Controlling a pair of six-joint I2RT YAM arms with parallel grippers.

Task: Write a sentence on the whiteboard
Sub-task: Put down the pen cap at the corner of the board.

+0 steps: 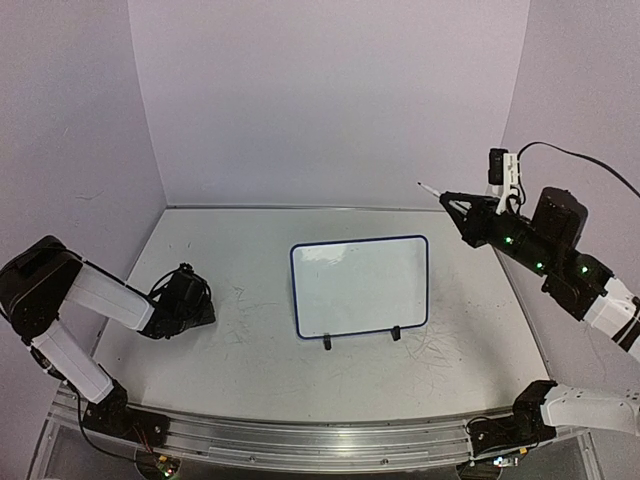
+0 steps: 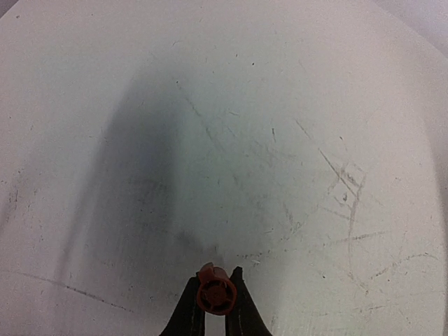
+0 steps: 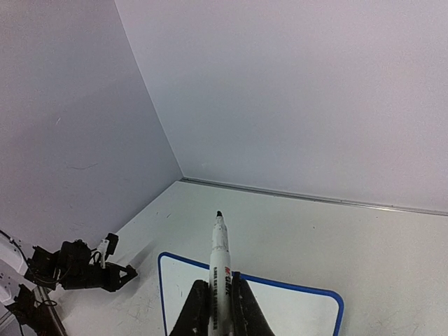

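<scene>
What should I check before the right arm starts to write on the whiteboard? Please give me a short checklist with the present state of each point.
1. Marker gripped: ok. The right gripper is shut on the marker.
2. Cap removed: ok. The dark tip is bare, and the left gripper is shut on a small red cap.
3. Writing surface free: ok. The whiteboard has no writing on it.
4. Tip at the board: not ok. The marker is up in the air and does not touch the board.
5. Left arm out of the way: ok. It sits to the left of the board, apart from it.
6. Board steady: cannot tell. Nothing holds it.
</scene>
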